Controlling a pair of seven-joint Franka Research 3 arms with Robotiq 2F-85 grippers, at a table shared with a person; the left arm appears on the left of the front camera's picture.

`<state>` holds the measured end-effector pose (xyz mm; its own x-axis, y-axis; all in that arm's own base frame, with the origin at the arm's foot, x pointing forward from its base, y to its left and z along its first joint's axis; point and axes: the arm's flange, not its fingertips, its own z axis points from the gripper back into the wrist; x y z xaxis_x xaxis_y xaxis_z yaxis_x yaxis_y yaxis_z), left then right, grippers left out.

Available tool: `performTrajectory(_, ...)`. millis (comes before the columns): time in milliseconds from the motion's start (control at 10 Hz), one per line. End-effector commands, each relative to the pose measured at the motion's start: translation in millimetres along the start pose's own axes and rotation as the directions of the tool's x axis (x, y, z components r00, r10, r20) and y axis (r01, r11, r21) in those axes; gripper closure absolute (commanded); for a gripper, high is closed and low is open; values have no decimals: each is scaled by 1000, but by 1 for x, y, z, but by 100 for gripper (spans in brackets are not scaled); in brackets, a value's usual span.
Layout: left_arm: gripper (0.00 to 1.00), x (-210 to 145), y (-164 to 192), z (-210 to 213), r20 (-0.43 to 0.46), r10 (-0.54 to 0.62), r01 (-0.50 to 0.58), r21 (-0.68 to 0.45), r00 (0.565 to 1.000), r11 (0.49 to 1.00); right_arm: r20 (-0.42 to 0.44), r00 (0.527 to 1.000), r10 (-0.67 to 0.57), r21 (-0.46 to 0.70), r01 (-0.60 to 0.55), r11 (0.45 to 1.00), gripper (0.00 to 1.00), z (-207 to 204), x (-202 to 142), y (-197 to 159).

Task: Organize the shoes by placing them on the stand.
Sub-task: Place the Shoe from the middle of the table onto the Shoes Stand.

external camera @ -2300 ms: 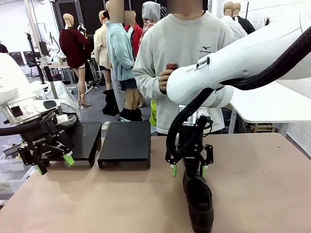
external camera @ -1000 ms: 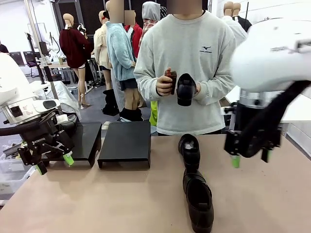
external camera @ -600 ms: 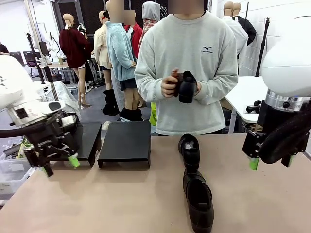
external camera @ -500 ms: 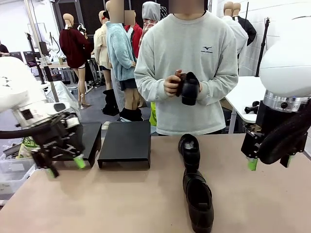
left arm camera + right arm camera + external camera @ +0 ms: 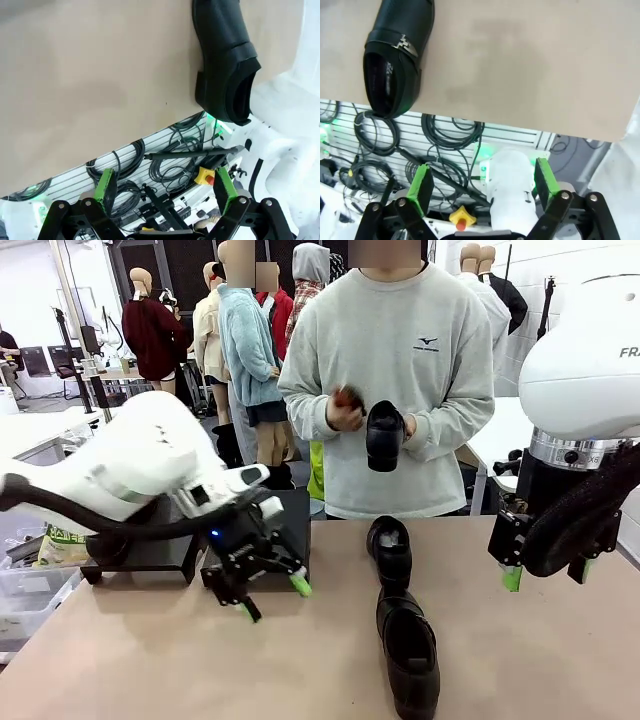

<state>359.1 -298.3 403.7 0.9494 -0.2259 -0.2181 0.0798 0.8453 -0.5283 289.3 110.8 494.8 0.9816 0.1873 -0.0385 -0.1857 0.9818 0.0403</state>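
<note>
Since the earlier frame, the left arm has swung in from the table's left toward the middle.

Front view: the left gripper (image 5: 272, 598) is spread empty before the bare stand (image 5: 296, 518), and the right gripper (image 5: 545, 575) is spread well to the right. The far shoe (image 5: 390, 550) and the near shoe (image 5: 410, 655) lie end to end on the table (image 5: 150, 660). The person's hand (image 5: 345, 410) holds a third shoe (image 5: 384, 435). A shoe has already been placed on the left stand.

Left wrist view: the near shoe (image 5: 224, 60) has its heel opening at the table's robot-side edge.

Right wrist view: the near shoe (image 5: 395, 55) points toe away, its long axis running from robot to person.

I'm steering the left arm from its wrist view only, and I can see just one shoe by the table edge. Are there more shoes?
Observer: Yes. In the front view a second shoe lies just beyond that near shoe, roughly in line with it.
Operator: Any others?
Observer: The person across the table holds a third shoe in front of their chest.
Operator: And where is the stand?
Observer: The black stand sits right behind your left gripper, on the side away from both table shoes.
</note>
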Motion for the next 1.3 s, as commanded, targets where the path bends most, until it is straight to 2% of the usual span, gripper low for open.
performTrajectory(0,0,29,-21,-23,-77,-27,35,113,997,993,-3,1000,5,7,-5,1000,0,2,3,1)
performTrajectory(100,0,0,0,0,0,0,0,0,1000,1000,-3,1000,5,7,-5,1000,0,2,3,1)
performTrajectory(300,0,0,0,0,0,0,0,0,1000,1000,-3,1000,5,7,-5,1000,0,2,3,1)
performTrajectory(400,0,15,-7,-17,-38,-9,10,26,999,1000,-3,1000,5,7,-5,1000,0,2,3,1)
performTrajectory(500,0,5,-17,-13,21,-15,11,162,1000,987,-3,1000,5,7,-5,1000,0,2,3,1)
performTrajectory(600,0,3,-47,-16,64,-23,1,324,998,946,-3,1000,5,7,-5,1000,0,2,3,1)
performTrajectory(700,0,2,-73,-27,84,-82,39,428,993,903,-3,1000,5,7,-5,1000,0,2,3,1)
performTrajectory(800,0,-1,-95,-39,124,-146,54,551,981,833,-3,1000,5,7,-5,1000,0,2,3,1)
performTrajectory(900,0,-2,-109,-49,148,-184,61,596,972,801,-3,1000,5,7,-5,1000,0,2,3,1)
performTrajectory(1100,0,-7,-122,-63,251,-183,27,519,950,854,-3,1000,5,7,-5,1000,0,2,3,1)
performTrajectory(1200,0,-5,-127,-67,309,-141,-19,463,941,886,-3,1000,5,7,-5,1000,0,2,3,1)
